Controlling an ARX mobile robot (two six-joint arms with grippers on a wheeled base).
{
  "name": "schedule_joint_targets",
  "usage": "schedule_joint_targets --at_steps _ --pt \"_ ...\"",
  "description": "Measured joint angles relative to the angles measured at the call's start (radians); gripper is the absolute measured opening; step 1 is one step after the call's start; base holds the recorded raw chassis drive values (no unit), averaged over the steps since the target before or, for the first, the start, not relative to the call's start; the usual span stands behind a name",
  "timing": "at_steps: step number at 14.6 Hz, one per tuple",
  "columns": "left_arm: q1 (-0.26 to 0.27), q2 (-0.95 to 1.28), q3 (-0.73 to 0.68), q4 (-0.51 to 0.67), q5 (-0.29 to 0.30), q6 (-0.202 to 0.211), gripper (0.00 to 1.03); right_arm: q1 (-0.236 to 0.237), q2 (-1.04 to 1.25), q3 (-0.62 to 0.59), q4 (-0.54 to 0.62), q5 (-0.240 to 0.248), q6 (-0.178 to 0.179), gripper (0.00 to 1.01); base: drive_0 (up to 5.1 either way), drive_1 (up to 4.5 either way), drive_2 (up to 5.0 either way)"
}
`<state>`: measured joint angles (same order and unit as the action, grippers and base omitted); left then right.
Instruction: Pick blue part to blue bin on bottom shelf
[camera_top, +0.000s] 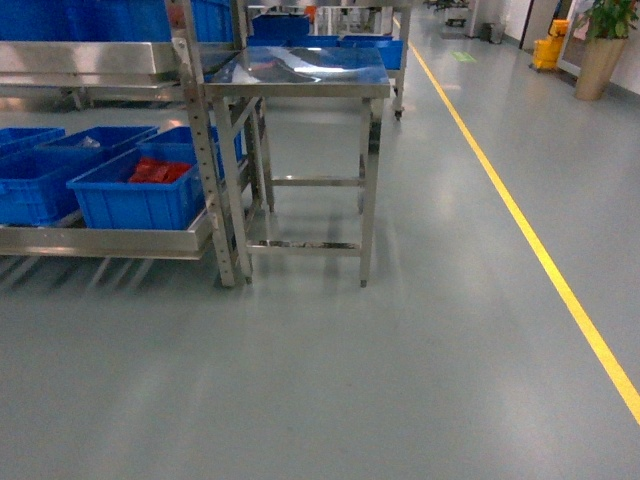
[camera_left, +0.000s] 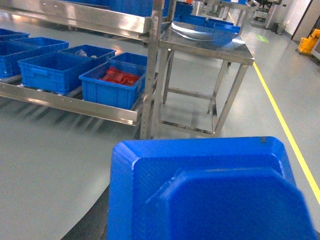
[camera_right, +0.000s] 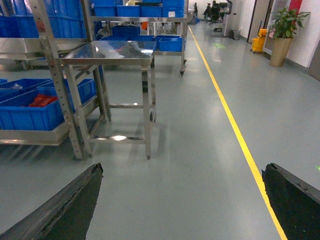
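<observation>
Though beyond right gripper (camera_right: 182, 172), blue bin (camera_right: 30, 114)

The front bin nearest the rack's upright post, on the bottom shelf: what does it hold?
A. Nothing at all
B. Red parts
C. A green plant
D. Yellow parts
B: red parts lie in the blue bin on the bottom shelf, beside the upright post; the left wrist view shows the same red pile.
</observation>
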<state>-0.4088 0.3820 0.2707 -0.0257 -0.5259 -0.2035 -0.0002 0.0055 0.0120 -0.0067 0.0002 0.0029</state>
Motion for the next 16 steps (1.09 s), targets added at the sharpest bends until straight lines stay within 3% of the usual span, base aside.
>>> schedule_joint_targets --at_steps 16 --pt "0.002 0.002 0.0 -0.002 0.002 0.0 0.43 0.0 0.0 0.0 0.002 0.0 0.0 0.98 0.0 4.2 -4.2"
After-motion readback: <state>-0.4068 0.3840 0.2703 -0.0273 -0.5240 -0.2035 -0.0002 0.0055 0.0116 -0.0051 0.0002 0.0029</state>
